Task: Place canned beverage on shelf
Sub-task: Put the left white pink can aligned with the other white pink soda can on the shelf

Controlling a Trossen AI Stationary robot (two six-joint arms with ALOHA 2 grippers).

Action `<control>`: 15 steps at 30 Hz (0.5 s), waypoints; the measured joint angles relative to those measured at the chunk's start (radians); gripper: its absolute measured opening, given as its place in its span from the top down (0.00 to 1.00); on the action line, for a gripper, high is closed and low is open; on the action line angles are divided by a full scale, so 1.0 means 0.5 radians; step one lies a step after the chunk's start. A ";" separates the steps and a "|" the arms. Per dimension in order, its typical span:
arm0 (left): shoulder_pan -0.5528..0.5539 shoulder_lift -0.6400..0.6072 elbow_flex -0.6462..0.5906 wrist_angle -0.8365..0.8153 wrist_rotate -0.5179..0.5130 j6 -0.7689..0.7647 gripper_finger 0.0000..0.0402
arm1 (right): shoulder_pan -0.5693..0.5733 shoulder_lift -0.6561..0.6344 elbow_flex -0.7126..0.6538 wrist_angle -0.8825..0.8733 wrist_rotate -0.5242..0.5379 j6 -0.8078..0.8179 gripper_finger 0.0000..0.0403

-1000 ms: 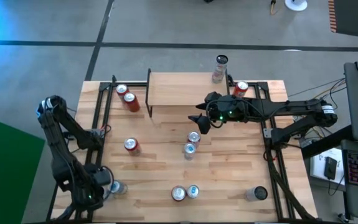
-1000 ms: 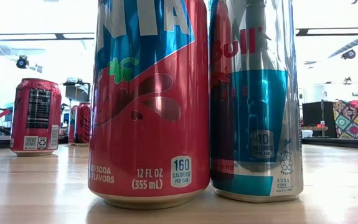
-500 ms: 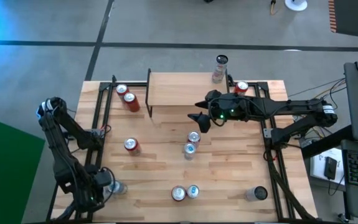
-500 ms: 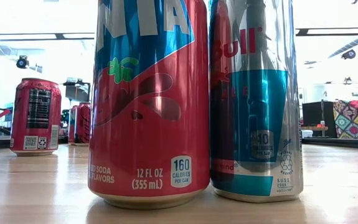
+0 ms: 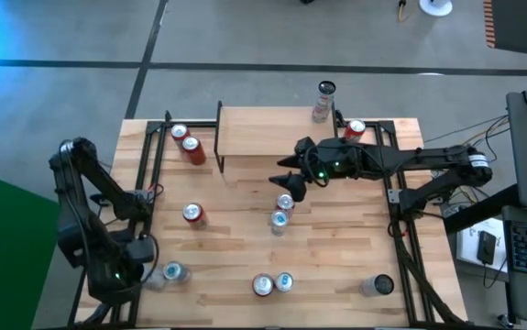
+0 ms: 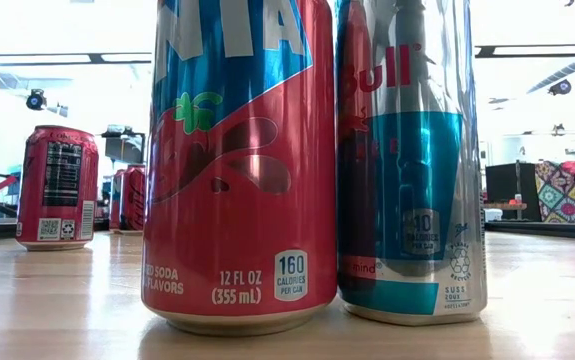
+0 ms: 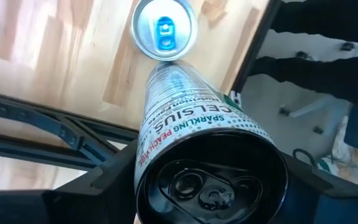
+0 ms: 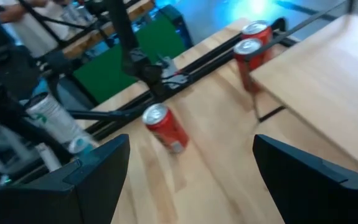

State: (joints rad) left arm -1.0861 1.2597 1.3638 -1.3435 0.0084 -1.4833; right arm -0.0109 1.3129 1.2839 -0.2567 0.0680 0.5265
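Observation:
My left gripper hangs over the table's near left corner, shut on a white Celsius can with a black top. The right wrist view shows that can tilted in the air. Right under it a silver can with a blue tab stands on the table. The shelf, a light-wood plank on black legs, stands at the far middle with a slim can on top. My right gripper hovers open just in front of the shelf, with nothing between its fingers. My left gripper pinches the white can's upper part, just below its black top rim, with one finger on each side. The fingers come from above, pointing steeply down, and the can runs along them. It hangs lifted clear, bottom end down and slightly tilted.
Two red cans stand left of the shelf, one red can to its right. More cans stand mid-table, left of the middle and near the front edge. Black frame rails line both sides.
My left gripper has risen and drawn toward the table's left edge, taking the white can up off the table. The blue-tabbed can beside it has stayed in place.

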 joint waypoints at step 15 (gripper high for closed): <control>0.421 0.000 0.310 -0.167 0.075 0.555 0.37 | 0.025 0.279 0.152 0.218 -0.209 -0.020 0.18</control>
State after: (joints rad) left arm -0.8755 1.2594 1.5190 -1.4270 0.0462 -1.2059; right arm 0.0017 1.4527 1.3596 -0.1476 -0.0364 0.5162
